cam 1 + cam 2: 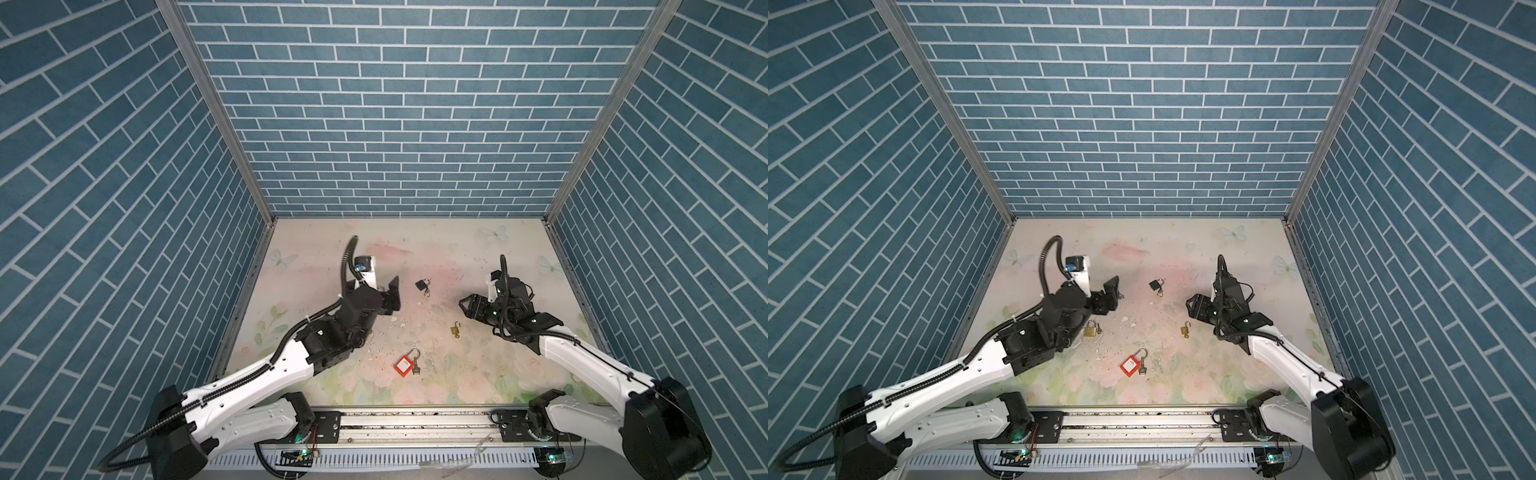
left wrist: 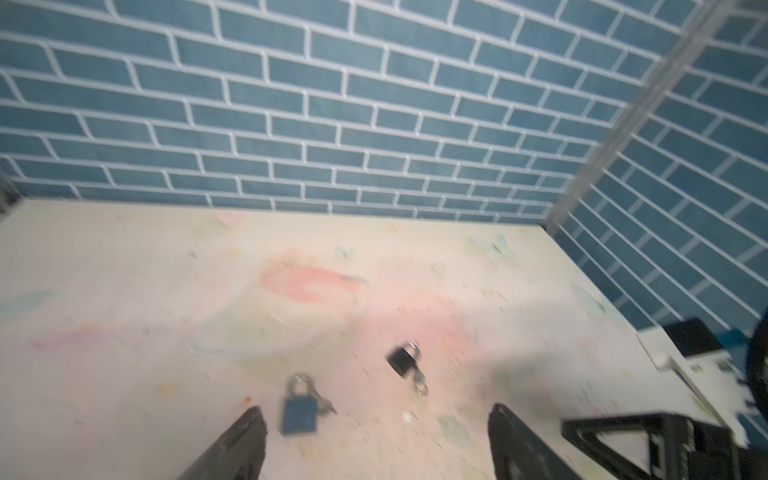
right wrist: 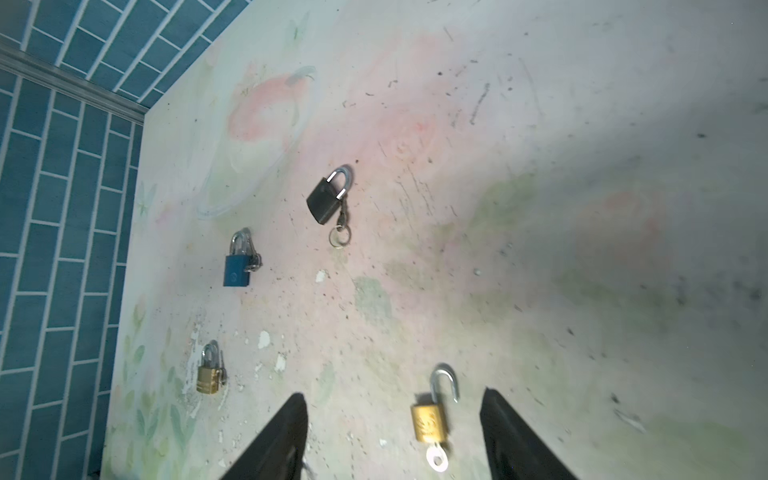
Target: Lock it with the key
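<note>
Currently the right pincer (image 3: 392,395) is released: jaws well apart, nothing between them, nothing touched. It hangs above the worktop (image 1: 478,374) with its tip aimed toward the middle.

The task's open lock (image 3: 428,422) lies flat on the worktop. In the right wrist view it sits in the gap between the two fingers (image 3: 286,432), nearer one than the other and clear of both. Its shackle is swung out, one leg free of the body. Its key (image 3: 436,459) sticks out of the base. In both top views the open lock (image 1: 454,330) (image 1: 1184,330) is just in front of the pincer tip, apart from it.

The left pincer (image 2: 374,411) is also released: jaws wide, empty. The left wrist view is blurred. The blue lock (image 2: 299,415) lies between its fingers, close to one; can't tell if they touch.

Room:
- The black lock (image 1: 422,285), with its ring, sits between the two pincers, apart from both.
- The red lock (image 1: 403,365) is toward the front rail (image 1: 415,422), well apart from the open lock.
- The brass lock (image 1: 1091,330), shackle shut, lies just beside the left arm (image 1: 249,374).
- The back of the worktop is bare up to the back wall (image 1: 395,166).
- A bare strip also runs between the right pincer and the side wall (image 1: 623,291).
- White chips (image 3: 264,338) and grit are scattered mid-worktop.
</note>
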You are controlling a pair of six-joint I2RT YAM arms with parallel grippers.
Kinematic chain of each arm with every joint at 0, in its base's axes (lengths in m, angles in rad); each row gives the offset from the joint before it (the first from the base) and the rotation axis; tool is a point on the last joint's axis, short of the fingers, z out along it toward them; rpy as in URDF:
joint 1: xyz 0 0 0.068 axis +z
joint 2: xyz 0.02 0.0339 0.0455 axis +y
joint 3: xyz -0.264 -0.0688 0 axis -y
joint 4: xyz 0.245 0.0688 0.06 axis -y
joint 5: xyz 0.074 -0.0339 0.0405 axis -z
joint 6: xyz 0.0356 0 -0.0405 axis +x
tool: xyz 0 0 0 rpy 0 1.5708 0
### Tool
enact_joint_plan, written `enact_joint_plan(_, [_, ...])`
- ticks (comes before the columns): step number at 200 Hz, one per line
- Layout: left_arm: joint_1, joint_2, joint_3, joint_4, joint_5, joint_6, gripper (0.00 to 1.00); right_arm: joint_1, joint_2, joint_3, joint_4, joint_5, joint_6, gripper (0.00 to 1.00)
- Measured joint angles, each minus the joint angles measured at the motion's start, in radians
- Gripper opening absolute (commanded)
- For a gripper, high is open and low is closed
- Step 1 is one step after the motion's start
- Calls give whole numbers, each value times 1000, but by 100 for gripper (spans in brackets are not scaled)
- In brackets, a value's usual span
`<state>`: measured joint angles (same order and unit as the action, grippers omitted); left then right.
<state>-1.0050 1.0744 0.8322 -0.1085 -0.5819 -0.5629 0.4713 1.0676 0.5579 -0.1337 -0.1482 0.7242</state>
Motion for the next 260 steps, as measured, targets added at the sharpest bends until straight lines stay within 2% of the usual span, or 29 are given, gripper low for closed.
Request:
enact_joint_plan(10, [-54, 56, 31, -53, -16, -88, 85, 0, -61, -33, -21, 27, 2, 69])
enact_joint_plan(22, [-90, 132, 70, -116, -20, -212, 84, 0, -126, -64, -45, 63, 9, 75])
enact_joint_plan(30, [-101, 177, 91, -150, -14, -286, 84, 0, -161, -78, -60, 86, 11, 77])
enact_joint_plan(61, [-138, 359, 207, -294, 31, -575, 82, 0, -256, -89, -116, 158, 8, 78])
enact_joint_plan(102, [-165, 636, 488, -478, 120, -777, 81, 2, -313, -87, -176, 204, -13, 78])
enact_joint_plan(127, [-165, 811, 682, -581, 168, -803, 81, 2, -363, -90, -191, 228, -18, 77])
enact_joint_plan(148, [-166, 912, 776, -624, 201, -782, 80, 2, -410, -108, -190, 243, -18, 75])
enact_joint_plan(167, [-164, 969, 817, -644, 220, -753, 77, 2, -440, -130, -193, 247, -18, 74])
enact_joint_plan(205, [-144, 1026, 853, -652, 259, -698, 65, 2, -467, -137, -230, 225, -14, 73])
enact_joint_plan(260, [-122, 1114, 905, -645, 298, -625, 62, 6, -504, -137, -322, 101, 8, 72])
